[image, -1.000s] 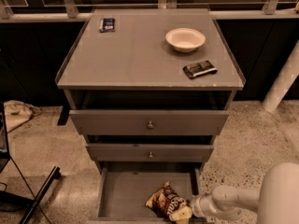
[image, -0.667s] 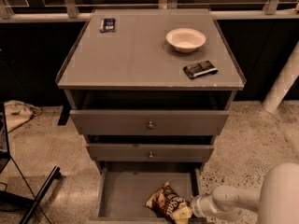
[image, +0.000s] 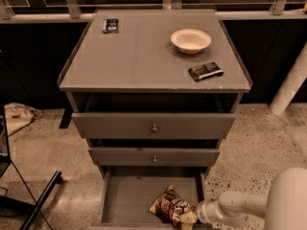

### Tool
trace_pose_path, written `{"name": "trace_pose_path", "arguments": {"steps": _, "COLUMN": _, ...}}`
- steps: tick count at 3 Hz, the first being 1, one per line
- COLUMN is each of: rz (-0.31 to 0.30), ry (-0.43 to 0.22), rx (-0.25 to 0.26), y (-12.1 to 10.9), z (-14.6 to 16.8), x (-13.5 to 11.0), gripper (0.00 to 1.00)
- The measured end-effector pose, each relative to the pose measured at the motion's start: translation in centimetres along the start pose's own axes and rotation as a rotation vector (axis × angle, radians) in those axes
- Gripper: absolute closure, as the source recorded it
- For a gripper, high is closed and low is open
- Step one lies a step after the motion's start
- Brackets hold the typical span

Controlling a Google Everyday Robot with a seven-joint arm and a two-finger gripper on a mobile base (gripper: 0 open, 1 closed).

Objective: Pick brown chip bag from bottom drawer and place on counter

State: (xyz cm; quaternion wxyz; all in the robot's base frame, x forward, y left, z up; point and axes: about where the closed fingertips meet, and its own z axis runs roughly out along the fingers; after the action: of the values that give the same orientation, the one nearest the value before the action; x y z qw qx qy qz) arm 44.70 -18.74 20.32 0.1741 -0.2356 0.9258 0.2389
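Observation:
The brown chip bag (image: 170, 208) lies crinkled in the front right of the open bottom drawer (image: 124, 200), its tan end toward the right. My gripper (image: 194, 214) reaches in from the lower right on a white arm and sits right at the bag's tan end. The counter (image: 144, 56) is the flat grey top of the cabinet, above the two knobbed drawers.
A white bowl (image: 190, 40) and a flat black packet (image: 205, 71) lie on the counter's right side; another small dark packet (image: 110, 25) lies at its back left. The two upper drawers (image: 153, 126) stick out slightly. A white post (image: 290, 87) stands at right.

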Motion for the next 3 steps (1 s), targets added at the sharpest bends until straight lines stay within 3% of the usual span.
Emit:
{"name": "trace_pose_path", "arguments": {"steps": 1, "rz": 0.0, "ry": 0.0, "rx": 0.0, "y": 0.0, "z": 0.0, "x": 0.0, "gripper": 0.88}}
{"name": "trace_pose_path", "arguments": {"steps": 2, "rz": -0.019, "ry": -0.002, "rx": -0.022, "y": 0.7, "z": -1.1, "x": -0.9, "gripper": 1.0}}
{"name": "trace_pose_path", "arguments": {"steps": 3, "rz": -0.061, "ry": -0.033, "rx": -0.087, "y": 2.9, "z": -5.2, "x": -2.7, "gripper": 1.0}}
